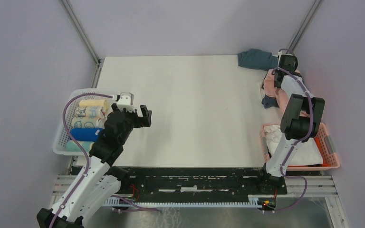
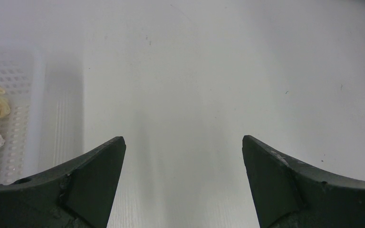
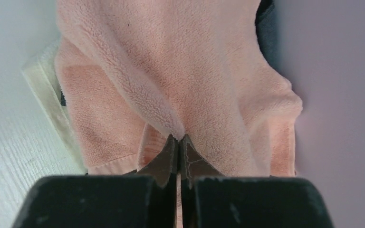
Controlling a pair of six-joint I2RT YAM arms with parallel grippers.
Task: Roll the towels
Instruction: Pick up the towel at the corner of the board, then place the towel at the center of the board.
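1. Counting 5 rolled towels lying side by side in the white basket (image 1: 62,142) at the left edge of the table (image 1: 195,109): cream roll (image 1: 93,103), two patterned rolls (image 1: 89,112), bright blue roll (image 1: 86,134), teal roll (image 1: 78,145). Treating these 5 as finished.
2. Noting a loose heap at the far right corner: slate blue towel (image 1: 256,59), pink towel (image 3: 180,71), navy towel (image 1: 267,101) partly under the pink. Seeing none of the 3 rolled.
3. Noting a white towel (image 1: 309,152) lying crumpled in the pink basket (image 1: 331,152) at the near right; not possible to tell whether more cloth is lying beneath it.
4. Right gripper (image 3: 178,140): clenching a raised fold of the pink towel, cloth tenting up into the closed fingertips. Cream edge (image 3: 47,95) peeking out under the pink on the heap.
5. Left gripper (image 2: 183,138): hanging with jaws spread wide, grasping nothing, over bare table just beside the white basket.
6. Judging progress as about halfway at best: pulling 1 towel off the heap, with spreading, rolling and storing not yet done for it, and at least 3 more waiting.
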